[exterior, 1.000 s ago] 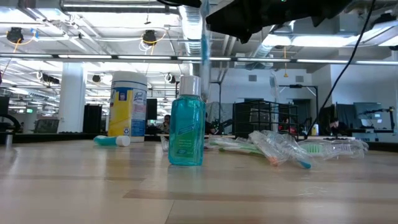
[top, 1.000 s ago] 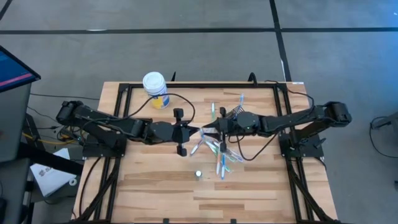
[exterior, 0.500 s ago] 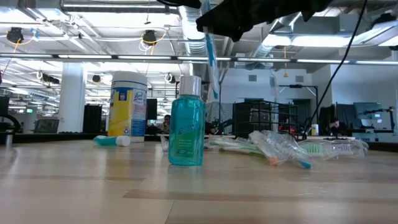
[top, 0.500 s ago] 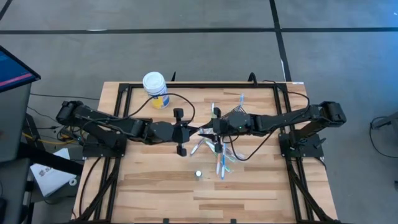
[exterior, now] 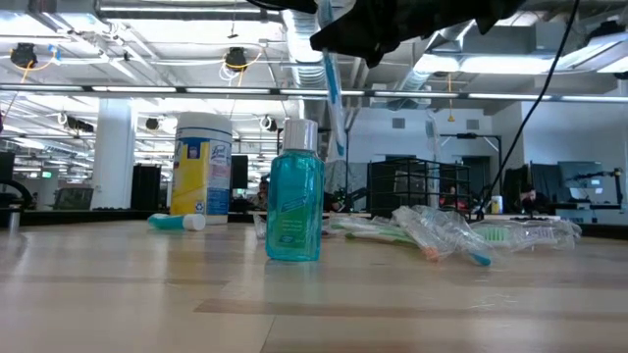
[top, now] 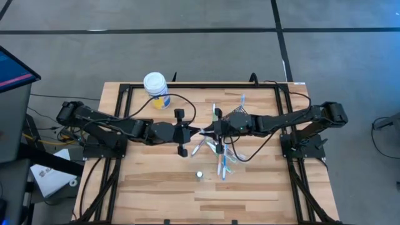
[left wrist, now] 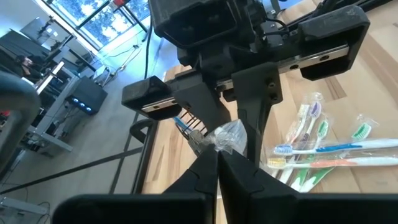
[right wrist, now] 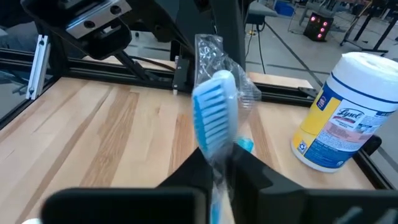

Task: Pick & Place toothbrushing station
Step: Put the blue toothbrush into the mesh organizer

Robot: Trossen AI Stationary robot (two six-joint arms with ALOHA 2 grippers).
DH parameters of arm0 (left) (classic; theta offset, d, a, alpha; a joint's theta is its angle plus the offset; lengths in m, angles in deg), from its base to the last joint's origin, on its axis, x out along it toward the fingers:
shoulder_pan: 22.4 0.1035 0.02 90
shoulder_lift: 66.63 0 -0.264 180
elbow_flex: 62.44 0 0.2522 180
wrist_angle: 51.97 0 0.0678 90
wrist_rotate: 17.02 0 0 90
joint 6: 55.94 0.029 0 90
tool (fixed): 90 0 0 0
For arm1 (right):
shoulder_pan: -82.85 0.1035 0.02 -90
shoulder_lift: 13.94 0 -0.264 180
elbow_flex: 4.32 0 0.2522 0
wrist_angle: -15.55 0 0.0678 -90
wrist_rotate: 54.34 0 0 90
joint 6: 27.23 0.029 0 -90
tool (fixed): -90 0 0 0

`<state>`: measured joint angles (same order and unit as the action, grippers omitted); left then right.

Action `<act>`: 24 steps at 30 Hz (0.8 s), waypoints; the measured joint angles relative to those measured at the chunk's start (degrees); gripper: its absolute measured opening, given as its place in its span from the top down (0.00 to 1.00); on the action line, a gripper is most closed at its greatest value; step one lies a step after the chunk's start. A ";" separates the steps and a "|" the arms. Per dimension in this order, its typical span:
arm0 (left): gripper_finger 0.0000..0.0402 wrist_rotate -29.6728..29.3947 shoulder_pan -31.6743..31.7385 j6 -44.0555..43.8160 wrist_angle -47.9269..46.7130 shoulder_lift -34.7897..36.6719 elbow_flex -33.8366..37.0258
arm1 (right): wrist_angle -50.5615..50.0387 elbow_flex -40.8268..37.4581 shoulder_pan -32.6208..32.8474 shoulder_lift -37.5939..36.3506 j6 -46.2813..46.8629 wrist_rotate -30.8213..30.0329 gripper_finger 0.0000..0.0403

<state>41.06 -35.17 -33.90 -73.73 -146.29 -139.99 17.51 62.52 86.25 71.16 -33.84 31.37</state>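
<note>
Arms stretch high over the table from both sides and meet at its middle: the left gripper [top: 199, 132] is pinched shut on the clear wrapper [left wrist: 229, 135] of a blue toothbrush [right wrist: 216, 122], and the right gripper [top: 210, 132], nose to nose with it, is clamped on that brush's handle. Right of centre, below the right gripper, the other toothbrushes [top: 222, 157] lie scattered flat.

The bottle [exterior: 294, 196] stands near the worktop's [top: 156, 181] middle. Behind it to the left stands the jar [top: 156, 90]. Right of the bottle lie the toothbrushes [top: 223, 156]; the holder [exterior: 417, 186] stands behind them. Above the bottle, both tools meet on one toothbrush [right wrist: 214, 124].
</note>
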 joint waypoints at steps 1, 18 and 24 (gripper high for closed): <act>0.99 0.02 0.00 0.00 0.07 0.00 0.00 | 0.01 0.00 0.00 0.00 -0.10 0.00 0.97; 0.87 -2.72 0.00 -1.73 -0.04 2.32 0.01 | 0.41 -0.02 -0.20 -0.07 0.50 -1.07 0.99; 0.84 -2.78 0.00 -4.66 -0.46 3.73 0.02 | -1.99 -0.04 -0.83 -2.57 0.35 -4.85 0.99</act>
<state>38.29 -35.17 -38.56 -74.19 -142.56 -139.97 15.53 62.47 85.41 68.60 -33.49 26.52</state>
